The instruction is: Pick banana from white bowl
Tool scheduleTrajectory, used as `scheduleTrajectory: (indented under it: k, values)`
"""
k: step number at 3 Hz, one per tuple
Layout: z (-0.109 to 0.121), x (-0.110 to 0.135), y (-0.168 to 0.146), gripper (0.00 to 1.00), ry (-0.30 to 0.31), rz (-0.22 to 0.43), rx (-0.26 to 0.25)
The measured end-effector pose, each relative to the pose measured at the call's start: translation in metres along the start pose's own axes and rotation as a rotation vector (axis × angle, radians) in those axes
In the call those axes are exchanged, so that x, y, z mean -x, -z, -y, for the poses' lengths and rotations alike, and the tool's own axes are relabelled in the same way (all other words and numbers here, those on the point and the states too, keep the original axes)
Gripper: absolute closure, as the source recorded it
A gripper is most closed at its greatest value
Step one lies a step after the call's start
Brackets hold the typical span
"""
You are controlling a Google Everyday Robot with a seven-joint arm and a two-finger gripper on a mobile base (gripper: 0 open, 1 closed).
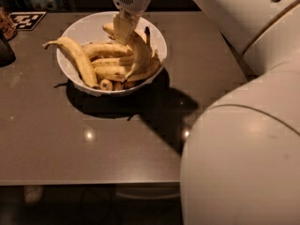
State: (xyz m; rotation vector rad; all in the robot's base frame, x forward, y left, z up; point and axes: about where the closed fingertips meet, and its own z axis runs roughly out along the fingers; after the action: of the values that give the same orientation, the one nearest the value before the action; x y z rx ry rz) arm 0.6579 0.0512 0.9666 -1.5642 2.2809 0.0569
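The white bowl [77, 27] stands on the dark table, far left of centre, and holds several yellow bananas. My gripper [123, 29] reaches down at a slant into the back of the bowl, among the bananas. Right below it lies the banana [140, 57], long and curved, with one end sticking out up and left behind the gripper. Whether the gripper has hold of it is hidden. Another long banana [77, 60] leans out over the bowl's left rim.
My arm's large white housings [243, 158] fill the right side and hide the table's right part. A dark object [5, 50] and a black-and-white marker tag [27, 19] sit at the far left. The table's front edge [89, 182] runs along the bottom.
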Motion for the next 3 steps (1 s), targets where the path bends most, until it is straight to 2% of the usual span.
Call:
scheduleTrajectory:
  k: [3]
  values:
    - [-0.023,-0.018,0.039,1.00,0.077,0.081,0.009]
